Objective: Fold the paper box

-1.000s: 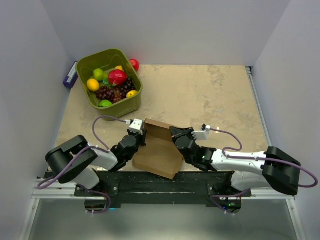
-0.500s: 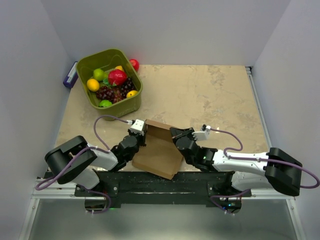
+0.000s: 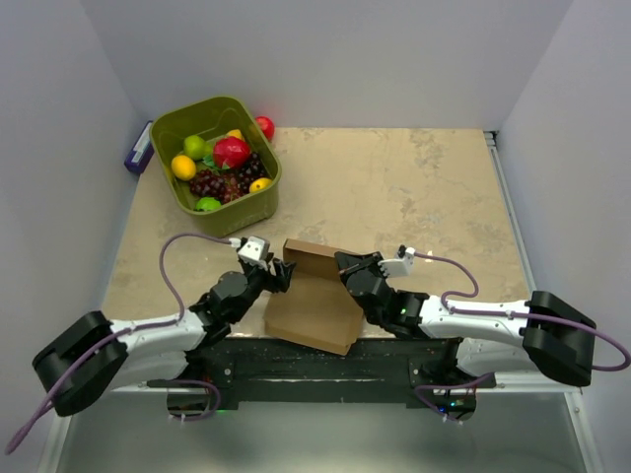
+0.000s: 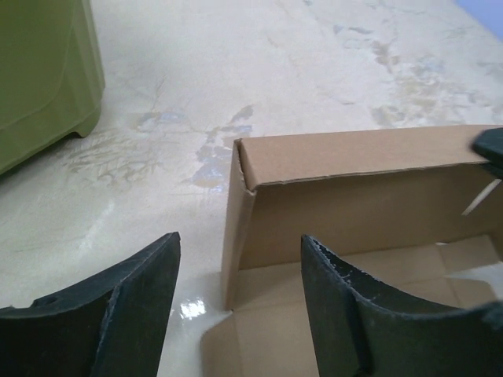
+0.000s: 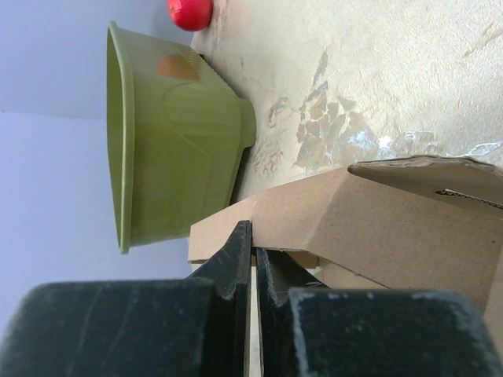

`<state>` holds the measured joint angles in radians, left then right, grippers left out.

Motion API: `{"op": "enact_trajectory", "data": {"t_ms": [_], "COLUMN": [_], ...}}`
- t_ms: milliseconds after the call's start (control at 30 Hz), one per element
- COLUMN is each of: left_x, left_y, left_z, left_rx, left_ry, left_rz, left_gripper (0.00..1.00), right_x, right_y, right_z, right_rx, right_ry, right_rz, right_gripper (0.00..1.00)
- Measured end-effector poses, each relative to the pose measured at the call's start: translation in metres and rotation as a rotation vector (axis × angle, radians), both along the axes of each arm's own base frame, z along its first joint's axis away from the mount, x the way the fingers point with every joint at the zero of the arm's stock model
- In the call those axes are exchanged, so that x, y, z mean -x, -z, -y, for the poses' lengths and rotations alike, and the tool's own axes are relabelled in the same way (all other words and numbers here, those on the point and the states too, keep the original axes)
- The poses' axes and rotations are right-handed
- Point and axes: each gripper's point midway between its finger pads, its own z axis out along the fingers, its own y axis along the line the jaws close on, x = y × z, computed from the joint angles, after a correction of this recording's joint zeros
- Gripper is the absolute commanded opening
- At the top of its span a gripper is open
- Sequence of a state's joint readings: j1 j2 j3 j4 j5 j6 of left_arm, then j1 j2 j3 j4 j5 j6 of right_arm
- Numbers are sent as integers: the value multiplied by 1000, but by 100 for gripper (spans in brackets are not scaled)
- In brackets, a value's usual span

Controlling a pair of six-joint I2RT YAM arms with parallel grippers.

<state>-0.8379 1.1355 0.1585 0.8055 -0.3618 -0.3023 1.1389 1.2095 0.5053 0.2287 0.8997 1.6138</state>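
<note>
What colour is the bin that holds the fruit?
Olive green; the bin shows best in the top external view.

Bright, even, diffuse light from overhead, only soft shadows beside the paper box (image 3: 314,298); glossy table (image 4: 236,63) throws pale glare patches in the left wrist view, and the near fingers (image 4: 118,314) go soft and out of focus in both wrist views.

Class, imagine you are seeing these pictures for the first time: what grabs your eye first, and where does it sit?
The half-folded brown paper box lies at the near edge of the table. The right gripper is shut on its back wall, while the left gripper stands open just off its left corner. Next comes the green bin of bright fruit at the far left corner.
</note>
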Motion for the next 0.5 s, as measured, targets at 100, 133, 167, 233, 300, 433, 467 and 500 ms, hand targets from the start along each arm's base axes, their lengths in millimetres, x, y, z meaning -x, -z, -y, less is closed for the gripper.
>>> {"op": "enact_trajectory", "data": {"t_ms": [100, 133, 167, 233, 300, 433, 467, 500], "left_x": [11, 14, 17, 20, 17, -4, -10, -15], "left_y": [-10, -14, -19, -27, -35, -58, -62, -65], "left_z": [0, -1, -2, -6, -11, -18, -18, -18], "left_rx": [46, 66, 86, 124, 150, 209, 218, 227], "left_ry": [34, 40, 45, 40, 24, -22, -27, -28], "left_rz": [-13, -20, -25, -42, -61, -107, -117, -125], "left_gripper": [74, 74, 75, 75, 75, 76, 76, 76], "right_x": [0, 0, 0, 1, 2, 3, 3, 3], "right_y": [0, 0, 0, 0, 0, -1, -1, -1], "right_z": [0, 0, -1, -1, -2, -3, -3, -3], "right_rx": [1, 2, 4, 7, 11, 13, 15, 15], "right_ry": [-2, -2, -4, -8, -12, -15, -16, -17], "right_rz": [2, 2, 3, 5, 6, 11, 11, 12], "right_gripper": [0, 0, 0, 0, 0, 0, 0, 0]}}
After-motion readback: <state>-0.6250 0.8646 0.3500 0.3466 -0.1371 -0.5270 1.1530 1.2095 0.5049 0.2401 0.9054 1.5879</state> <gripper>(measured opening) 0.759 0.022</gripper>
